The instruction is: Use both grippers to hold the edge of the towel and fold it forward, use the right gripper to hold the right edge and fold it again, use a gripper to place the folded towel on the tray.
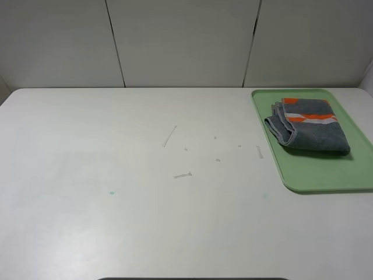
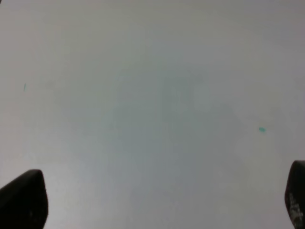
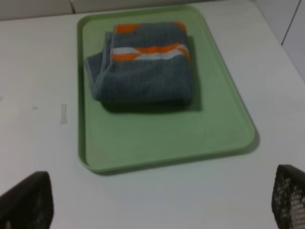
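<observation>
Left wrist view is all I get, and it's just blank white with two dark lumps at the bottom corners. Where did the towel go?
Observer: The towel lies folded on the pale green tray, at the table's far right in the high view.
Operator: Is a claw holding it?
Observer: No. The right claw sits short of the tray, fingertips spread wide, with bare table between them.
Operator: Is the towel neatly on the tray?
Observer: It sits inside the rim, toward the tray's far end, its orange-and-white band facing up.
Operator: And my dark lumps?
Observer: Those are the left claw's open fingertips over empty table.
</observation>
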You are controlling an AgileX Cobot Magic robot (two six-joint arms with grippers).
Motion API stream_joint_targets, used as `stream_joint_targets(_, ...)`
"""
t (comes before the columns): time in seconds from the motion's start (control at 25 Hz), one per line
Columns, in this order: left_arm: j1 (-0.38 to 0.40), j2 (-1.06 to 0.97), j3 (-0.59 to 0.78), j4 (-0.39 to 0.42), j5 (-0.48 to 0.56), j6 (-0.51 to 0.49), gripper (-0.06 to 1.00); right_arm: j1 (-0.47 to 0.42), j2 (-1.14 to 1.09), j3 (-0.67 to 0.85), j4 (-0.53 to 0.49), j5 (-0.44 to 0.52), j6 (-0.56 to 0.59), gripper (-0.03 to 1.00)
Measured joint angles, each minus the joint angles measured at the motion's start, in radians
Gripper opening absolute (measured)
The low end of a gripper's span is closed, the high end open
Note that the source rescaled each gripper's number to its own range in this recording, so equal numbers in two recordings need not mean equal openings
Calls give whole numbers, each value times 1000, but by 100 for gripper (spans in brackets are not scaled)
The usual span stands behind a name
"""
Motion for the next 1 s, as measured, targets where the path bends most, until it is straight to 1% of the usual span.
stream_joint_targets(0.08,0,0,0,0,0,0,100,-3,0,16,0,-25,0,100)
stream_joint_targets(0.24,0,0,0,0,0,0,100,-3,0,23,0,-37,-1,100)
stream_joint_targets(1.0,0,0,0,0,0,0,100,-3,0,23,0,-38,-4,100)
